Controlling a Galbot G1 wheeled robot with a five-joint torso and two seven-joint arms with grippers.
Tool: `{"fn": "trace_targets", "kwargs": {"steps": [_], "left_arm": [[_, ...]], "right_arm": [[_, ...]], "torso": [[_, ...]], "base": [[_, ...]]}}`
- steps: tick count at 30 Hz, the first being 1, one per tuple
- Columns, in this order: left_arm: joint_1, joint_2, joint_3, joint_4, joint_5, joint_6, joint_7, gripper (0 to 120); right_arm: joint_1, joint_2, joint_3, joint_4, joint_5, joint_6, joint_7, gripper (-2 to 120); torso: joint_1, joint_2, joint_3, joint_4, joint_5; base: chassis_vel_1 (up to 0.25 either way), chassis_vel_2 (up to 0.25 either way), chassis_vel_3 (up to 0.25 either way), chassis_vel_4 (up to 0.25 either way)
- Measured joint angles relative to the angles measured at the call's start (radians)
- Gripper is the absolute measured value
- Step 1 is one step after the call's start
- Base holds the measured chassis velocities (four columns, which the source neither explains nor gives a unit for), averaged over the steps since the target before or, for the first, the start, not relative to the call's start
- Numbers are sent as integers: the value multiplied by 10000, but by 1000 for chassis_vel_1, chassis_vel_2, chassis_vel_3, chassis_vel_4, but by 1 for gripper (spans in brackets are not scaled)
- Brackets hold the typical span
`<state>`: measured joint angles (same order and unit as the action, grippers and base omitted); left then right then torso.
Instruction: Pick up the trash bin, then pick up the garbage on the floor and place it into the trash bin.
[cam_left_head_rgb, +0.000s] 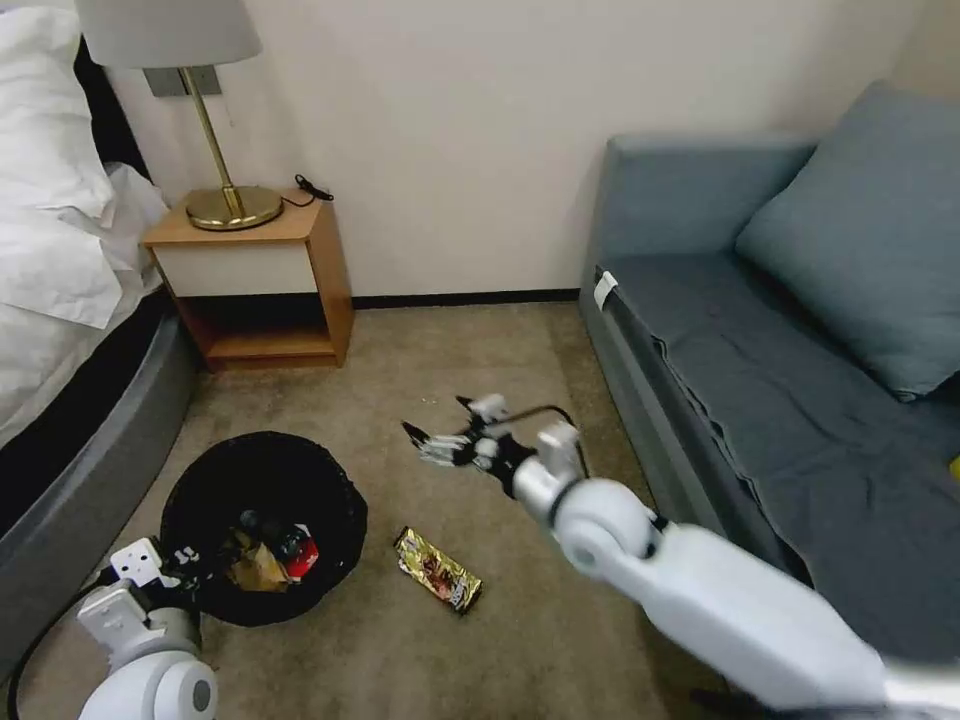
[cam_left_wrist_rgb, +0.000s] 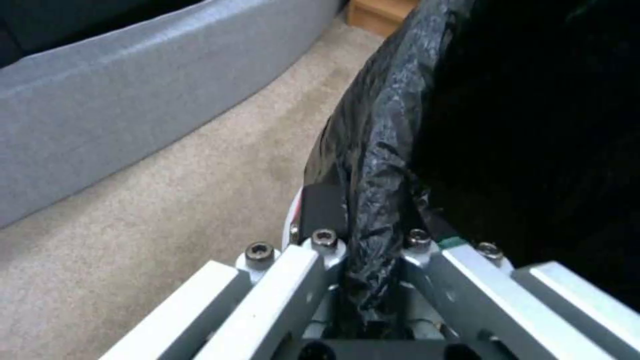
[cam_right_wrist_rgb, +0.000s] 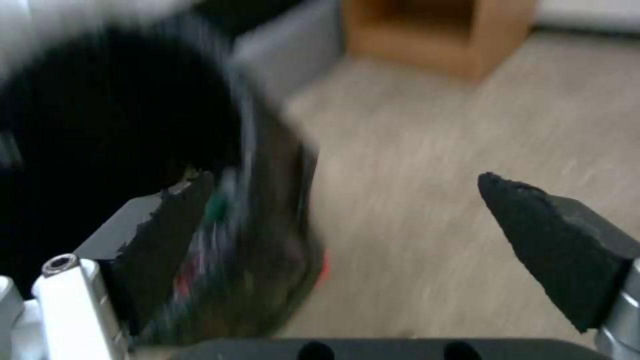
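The trash bin, round and lined with a crinkly black bag, is at the lower left of the head view. My left gripper is shut on its near rim, and the left wrist view shows the fingers pinching the bag-covered rim. A red snack packet and crumpled brown paper lie inside the bin. A gold-brown candy wrapper lies on the carpet just right of the bin. My right gripper hangs open and holds nothing, above the carpet beyond the wrapper. The right wrist view has the bin beside its spread fingers.
A wooden nightstand with a brass lamp stands against the back wall. The bed runs along the left, close to the bin. A grey-blue sofa lines the right. Open carpet lies between them.
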<state>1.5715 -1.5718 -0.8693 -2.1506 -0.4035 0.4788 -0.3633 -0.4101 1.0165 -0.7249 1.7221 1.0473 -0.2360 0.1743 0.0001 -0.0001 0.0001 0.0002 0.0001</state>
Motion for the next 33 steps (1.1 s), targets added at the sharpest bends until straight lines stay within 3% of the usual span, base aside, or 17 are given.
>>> {"fn": "trace_targets", "kwargs": {"steps": [6, 12, 14, 21, 33], "left_arm": [[-68, 1, -57, 116, 1, -68, 24, 2], [-172, -5, -47, 296, 1, -115, 44, 2], [-219, -4, -43, 433, 12, -173, 52, 2], [-255, 4, -61, 510, 15, -229, 81, 2], [-208, 4, -63, 433, 11, -317, 91, 2]], "right_arm": [[1667, 466, -2155, -2110, 574, -970, -1548, 100], [2062, 1069, -3263, -3319, 301, -1183, -2697, 100], [2141, 1596, -3695, -4046, 12, -1171, -3237, 100], [1963, 2395, -4052, -5565, -509, -772, -3670, 100], [1474, 2794, -4104, -7074, -1253, 37, -3911, 100]], "torso": [[-1, 0, 0, -2, -5], [-1, 0, 0, -4, -2], [0, 0, 0, -2, -3], [-1, 0, -1, -2, -2], [-1, 0, -1, -3, -2]], "base": [[0, 0, 0, 0], [0, 0, 0, 0], [0, 0, 0, 0], [0, 0, 0, 0], [0, 0, 0, 0]]}}
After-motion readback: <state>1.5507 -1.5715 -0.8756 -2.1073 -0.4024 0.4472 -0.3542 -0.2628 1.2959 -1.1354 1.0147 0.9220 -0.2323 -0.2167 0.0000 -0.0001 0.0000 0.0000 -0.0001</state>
